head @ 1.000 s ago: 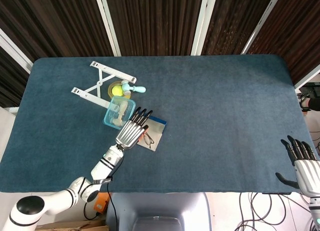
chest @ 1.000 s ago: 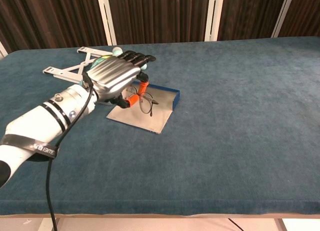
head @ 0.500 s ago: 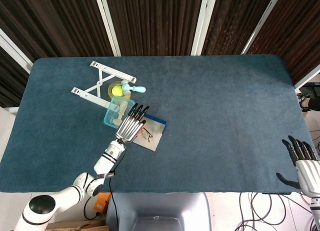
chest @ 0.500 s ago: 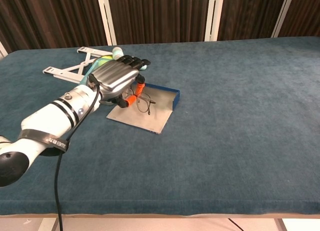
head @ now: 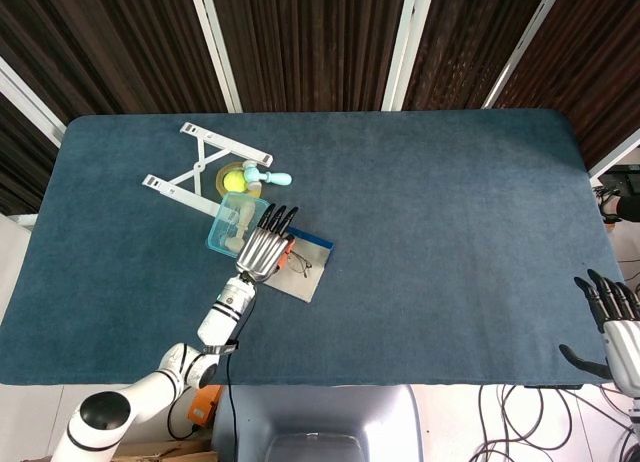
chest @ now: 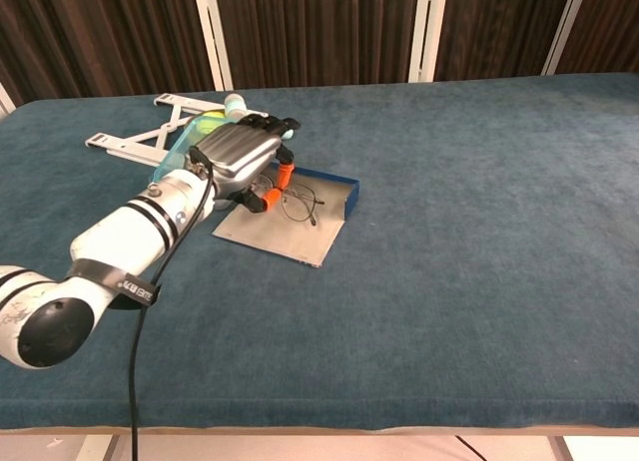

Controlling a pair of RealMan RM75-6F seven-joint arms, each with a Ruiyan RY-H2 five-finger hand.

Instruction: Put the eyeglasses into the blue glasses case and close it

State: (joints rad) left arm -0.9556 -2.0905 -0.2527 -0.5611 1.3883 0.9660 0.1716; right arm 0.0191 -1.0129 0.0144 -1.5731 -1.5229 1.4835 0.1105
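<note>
On the blue-carpeted desk (head: 450, 202), before dark slatted walls, the left robot hand (chest: 240, 154) is over the eyeglasses (chest: 296, 204); right robot hand (head: 618, 322) spread wide.

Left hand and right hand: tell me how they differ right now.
The left hand reaches over the table at the open blue glasses case, fingers over the eyeglasses; whether it grips them is unclear. The right hand sits at the table's near corner, beside nothing, holding nothing, fingers apart. The left hand shows in both views, the right only in the head view. Both have silver backs and black fingers.
</note>
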